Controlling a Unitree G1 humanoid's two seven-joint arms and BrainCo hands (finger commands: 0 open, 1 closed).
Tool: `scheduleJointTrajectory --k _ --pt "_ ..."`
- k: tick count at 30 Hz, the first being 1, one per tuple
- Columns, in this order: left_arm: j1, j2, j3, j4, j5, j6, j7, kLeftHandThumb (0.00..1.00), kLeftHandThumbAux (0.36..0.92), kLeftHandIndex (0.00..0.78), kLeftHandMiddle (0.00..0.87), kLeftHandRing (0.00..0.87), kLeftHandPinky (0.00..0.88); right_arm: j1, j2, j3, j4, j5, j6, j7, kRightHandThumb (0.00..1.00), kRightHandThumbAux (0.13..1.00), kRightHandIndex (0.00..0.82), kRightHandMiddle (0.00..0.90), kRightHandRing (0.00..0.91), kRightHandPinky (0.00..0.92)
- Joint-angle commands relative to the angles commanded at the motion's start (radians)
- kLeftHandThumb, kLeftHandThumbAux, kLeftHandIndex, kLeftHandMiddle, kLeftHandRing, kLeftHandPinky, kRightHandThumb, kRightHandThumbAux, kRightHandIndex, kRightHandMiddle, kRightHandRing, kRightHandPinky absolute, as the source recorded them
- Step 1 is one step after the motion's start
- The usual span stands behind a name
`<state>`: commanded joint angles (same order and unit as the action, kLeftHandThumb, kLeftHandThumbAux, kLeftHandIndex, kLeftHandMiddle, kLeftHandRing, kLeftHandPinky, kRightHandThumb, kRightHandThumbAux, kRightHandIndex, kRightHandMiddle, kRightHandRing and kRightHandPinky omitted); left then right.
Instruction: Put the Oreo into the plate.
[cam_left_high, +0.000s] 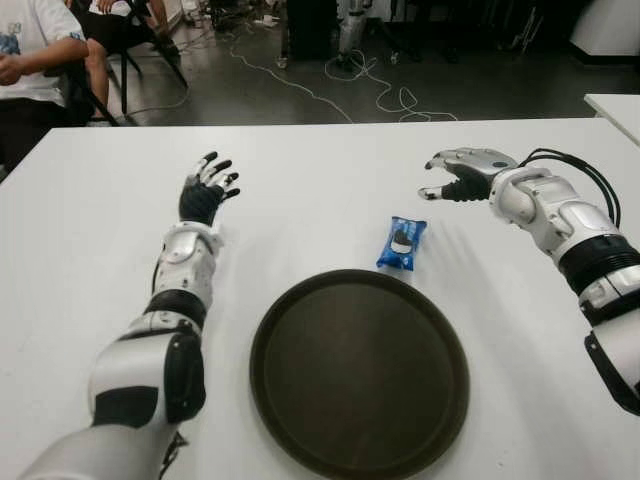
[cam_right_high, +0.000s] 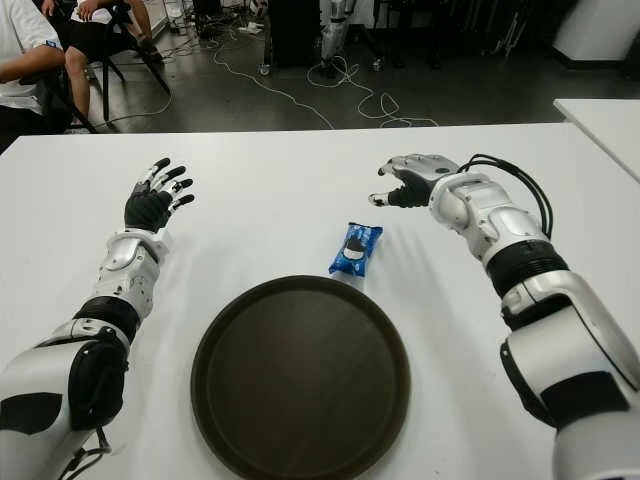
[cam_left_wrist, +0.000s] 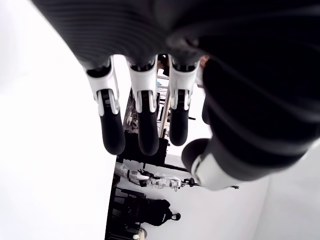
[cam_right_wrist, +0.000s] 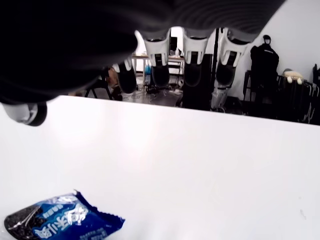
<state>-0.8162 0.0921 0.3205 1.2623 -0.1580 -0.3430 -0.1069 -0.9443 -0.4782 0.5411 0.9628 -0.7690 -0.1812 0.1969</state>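
Nearest the head camera, the round dark-brown plastic plate (cam_left_high: 360, 375) is lying flat on the white table (cam_left_high: 300, 180), its near rim almost reaching the bottom edge of the eye views. Just beyond its far rim, slightly to the robot's right of centre, the small blue Oreo packet (cam_left_high: 402, 243) is lying on the table; whether its near end is touching the rim or sitting just clear of it cannot be told. Nothing is holding the packet.

Farther out and to the right, the right hand (cam_left_high: 462, 174) is hovering above the table, beyond the packet and apart from it, palm turned down, fingers loosely curved and open with nothing between them. Its wrist view is showing the fingertips (cam_right_wrist: 160, 75) clear of the tabletop and the packet (cam_right_wrist: 60, 222) lying below them, with bare white surface stretching between.

On the other side, the left hand (cam_left_high: 206, 190) is showing well to the left of the plate, fingers spread and pointing away from the robot, gripping nothing; the left wrist view is showing its dark fingertips (cam_left_wrist: 148, 137) extended and separated.

Open table is lying all around the plate and between the two hands. Beyond the far table edge, a seated person (cam_left_high: 35, 60) is showing at the upper left, and white cables (cam_left_high: 340, 85) are trailing across the dark floor.
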Motion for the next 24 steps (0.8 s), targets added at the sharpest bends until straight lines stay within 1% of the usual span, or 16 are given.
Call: scheduleJointTrajectory --k 6,10,15,21,24 --pt "-0.001 0.0 0.001 0.001 0.002 0.001 0.003 0.133 0.793 0.153 0.22 0.23 0.284 -0.002 0.007 -0.003 0.007 0.002 0.02 -0.001 0.369 0.157 0.0 0.0 0.0 0.0" --pt "-0.001 -0.001 0.001 -0.001 0.002 0.0 0.001 0.13 0.796 0.156 0.221 0.235 0.293 -0.001 0.008 0.002 0.005 -0.005 0.027 -0.008 0.364 0.145 0.0 0.0 0.0 0.0" --pt "-0.001 0.0 0.006 0.002 -0.002 0.003 -0.007 0.124 0.795 0.157 0.22 0.237 0.299 -0.003 0.01 0.013 0.006 -0.016 0.031 -0.011 0.372 0.145 0.0 0.0 0.0 0.0" --pt "0.0 0.003 0.003 0.003 0.003 0.0 -0.007 0.124 0.79 0.151 0.215 0.229 0.281 -0.008 0.016 0.03 0.01 -0.029 0.033 -0.005 0.399 0.162 0.0 0.0 0.0 0.0" --pt "0.001 0.003 0.003 0.003 0.004 0.0 -0.007 0.135 0.791 0.148 0.213 0.227 0.281 -0.001 0.035 0.05 0.002 -0.039 0.036 -0.008 0.419 0.17 0.0 0.0 0.0 0.0"
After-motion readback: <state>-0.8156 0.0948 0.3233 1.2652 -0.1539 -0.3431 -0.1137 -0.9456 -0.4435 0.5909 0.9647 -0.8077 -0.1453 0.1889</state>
